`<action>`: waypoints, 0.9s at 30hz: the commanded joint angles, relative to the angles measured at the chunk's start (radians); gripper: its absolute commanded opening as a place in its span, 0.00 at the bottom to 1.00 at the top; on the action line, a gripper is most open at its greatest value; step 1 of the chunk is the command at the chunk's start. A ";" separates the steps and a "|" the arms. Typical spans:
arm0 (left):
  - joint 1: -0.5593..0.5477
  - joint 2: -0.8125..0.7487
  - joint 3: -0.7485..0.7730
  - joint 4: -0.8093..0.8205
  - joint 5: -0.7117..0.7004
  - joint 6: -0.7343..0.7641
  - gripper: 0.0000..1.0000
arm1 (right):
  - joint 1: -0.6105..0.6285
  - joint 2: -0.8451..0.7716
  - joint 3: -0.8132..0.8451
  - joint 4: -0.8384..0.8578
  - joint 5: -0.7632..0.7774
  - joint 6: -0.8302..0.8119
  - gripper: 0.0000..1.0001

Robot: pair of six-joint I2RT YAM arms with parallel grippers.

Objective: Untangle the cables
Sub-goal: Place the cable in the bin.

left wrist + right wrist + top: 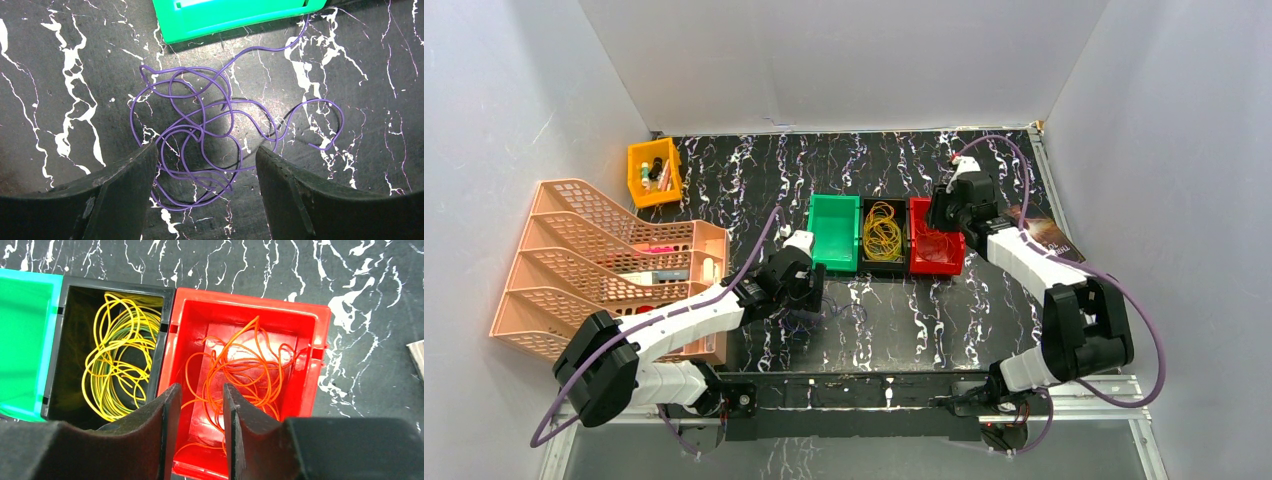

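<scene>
A tangle of thin purple cables [200, 127] with one dark strand lies on the black marbled table just in front of the green bin [225, 17]. My left gripper [206, 148] hangs over it, open, its fingers straddling the near loops without touching them; from above, that left gripper [809, 300] sits beside the purple cables [839, 312]. Orange cables [245, 365] lie loose in the red bin [250, 297]. Yellow cables [117, 370] fill the black bin [115, 287]. My right gripper [201, 387] hovers over the red bin's far side, its jaws apart with nothing between them.
The green bin [834, 232], black bin and red bin stand in a row at mid-table. A peach file rack [614, 260] stands at the left, a small yellow bin [654, 172] of odds behind it. A dark booklet [1049, 235] lies at the right edge.
</scene>
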 commanded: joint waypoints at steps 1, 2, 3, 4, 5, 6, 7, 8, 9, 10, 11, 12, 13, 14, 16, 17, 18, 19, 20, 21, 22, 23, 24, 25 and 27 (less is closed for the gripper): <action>-0.004 -0.006 0.011 -0.003 -0.003 0.005 0.70 | -0.003 -0.082 0.047 -0.031 0.042 -0.026 0.45; -0.004 -0.007 0.008 -0.001 -0.003 0.003 0.70 | -0.002 -0.094 0.051 -0.043 0.055 -0.032 0.45; -0.004 -0.012 0.004 0.001 -0.004 0.002 0.70 | -0.002 -0.105 0.053 -0.053 0.067 -0.038 0.45; -0.004 -0.017 -0.001 0.003 -0.004 -0.001 0.70 | -0.003 -0.117 0.056 -0.063 0.078 -0.043 0.46; -0.005 -0.021 -0.006 0.005 -0.003 -0.003 0.70 | -0.003 -0.129 0.057 -0.072 0.085 -0.048 0.46; -0.005 -0.022 -0.011 0.006 -0.003 -0.004 0.70 | -0.002 -0.139 0.059 -0.081 0.079 -0.052 0.46; -0.005 -0.024 -0.014 0.007 -0.003 -0.005 0.70 | -0.003 -0.147 0.063 -0.093 0.069 -0.058 0.46; -0.005 -0.025 -0.016 0.006 -0.004 -0.005 0.70 | -0.002 -0.153 0.064 -0.112 0.059 -0.063 0.46; -0.004 -0.026 -0.017 0.006 -0.004 -0.005 0.70 | -0.003 -0.160 0.064 -0.122 0.055 -0.064 0.46; -0.005 -0.025 -0.018 0.007 -0.004 -0.005 0.70 | -0.003 -0.166 0.060 -0.122 0.054 -0.063 0.46; -0.005 -0.024 -0.017 0.006 -0.003 -0.004 0.70 | -0.003 -0.173 0.054 -0.115 0.055 -0.060 0.46; -0.005 -0.023 -0.015 0.008 -0.003 -0.003 0.70 | -0.002 -0.177 0.046 -0.106 0.062 -0.056 0.46; -0.005 -0.022 -0.014 0.010 -0.002 -0.002 0.70 | -0.002 -0.176 0.042 -0.099 0.070 -0.053 0.46; -0.004 -0.018 -0.010 0.010 -0.001 -0.001 0.70 | -0.002 -0.170 0.043 -0.092 0.076 -0.050 0.46; -0.004 -0.013 -0.004 0.009 0.002 0.004 0.70 | -0.003 -0.150 0.051 -0.069 0.075 -0.044 0.46; -0.004 -0.012 -0.003 0.009 0.000 0.003 0.70 | -0.002 -0.131 0.056 -0.057 0.070 -0.039 0.46; -0.004 -0.012 -0.002 0.009 0.001 0.003 0.70 | -0.003 -0.113 0.062 -0.044 0.066 -0.033 0.46; -0.004 -0.014 -0.003 0.008 -0.001 0.003 0.70 | -0.002 -0.093 0.071 -0.033 0.065 -0.029 0.46; -0.004 -0.018 -0.004 0.007 -0.003 0.003 0.70 | -0.003 -0.073 0.077 -0.020 0.063 -0.023 0.46; -0.005 -0.022 -0.006 0.006 -0.003 0.002 0.70 | -0.002 -0.055 0.082 -0.007 0.060 -0.018 0.46; -0.004 -0.029 -0.008 0.006 -0.004 -0.001 0.70 | -0.003 -0.037 0.085 0.004 0.061 -0.010 0.47; -0.004 -0.033 -0.012 0.004 -0.007 -0.003 0.70 | -0.003 -0.021 0.085 0.018 0.064 -0.001 0.47; -0.004 -0.037 -0.016 0.004 -0.007 -0.005 0.70 | -0.002 -0.005 0.086 0.035 0.064 0.004 0.47; -0.004 -0.039 -0.019 0.004 -0.007 -0.006 0.70 | -0.003 0.010 0.085 0.044 0.063 0.012 0.47; -0.005 -0.040 -0.021 0.001 -0.005 -0.006 0.70 | -0.002 0.036 0.085 0.069 0.057 0.022 0.48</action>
